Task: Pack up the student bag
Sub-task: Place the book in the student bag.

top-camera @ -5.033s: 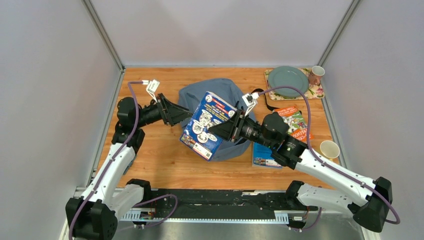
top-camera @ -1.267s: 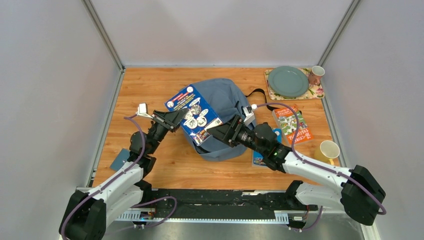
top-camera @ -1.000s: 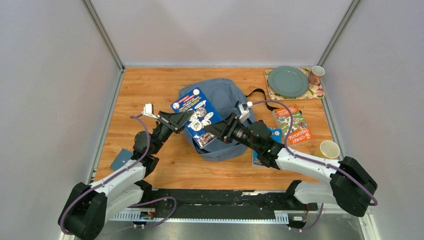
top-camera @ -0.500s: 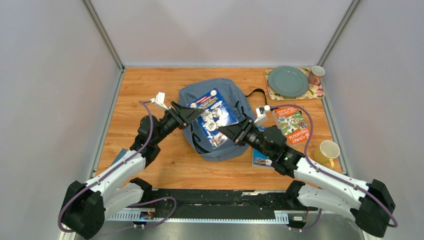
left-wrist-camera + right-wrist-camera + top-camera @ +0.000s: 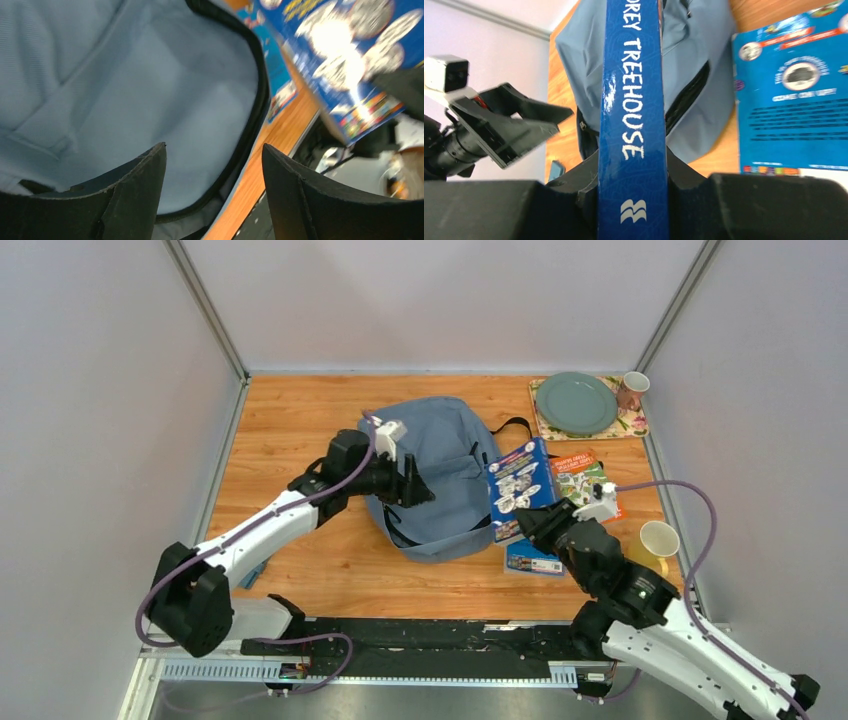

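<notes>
The surface [image 5: 300,420] is a warm orange-brown wood board. Plain pale walls [image 5: 440,300] close it in on the left, far and right sides, and metal posts [image 5: 205,310] run up from the two far corners. A black rail [image 5: 420,635] runs along the near edge, where the arms are mounted.

The student bag [image 5: 440,455] lies flat in the middle of the surface, with a black strap [image 5: 512,426] trailing from its far right side. The left hand [image 5: 415,490] hangs over the bag's left near part. In the left wrist view its fingers stand wide apart with nothing between them, above the pale lining and dark zip edge of the open compartment.

The right hand [image 5: 532,520], just right of the bag, is clamped on a blue Treehouse book [image 5: 520,485] and holds it up on edge. In the right wrist view the spine runs straight up between the fingers. A second blue book [image 5: 532,560] lies flat on the surface under that hand, and an orange-and-green book [image 5: 592,480] lies flat just to the right of the held one.

In the far right corner a floral placemat [image 5: 636,425] carries a grey-green plate [image 5: 576,402] and a patterned mug [image 5: 631,390]. A yellow mug [image 5: 658,538] stands near the right edge, beside the right arm.
</notes>
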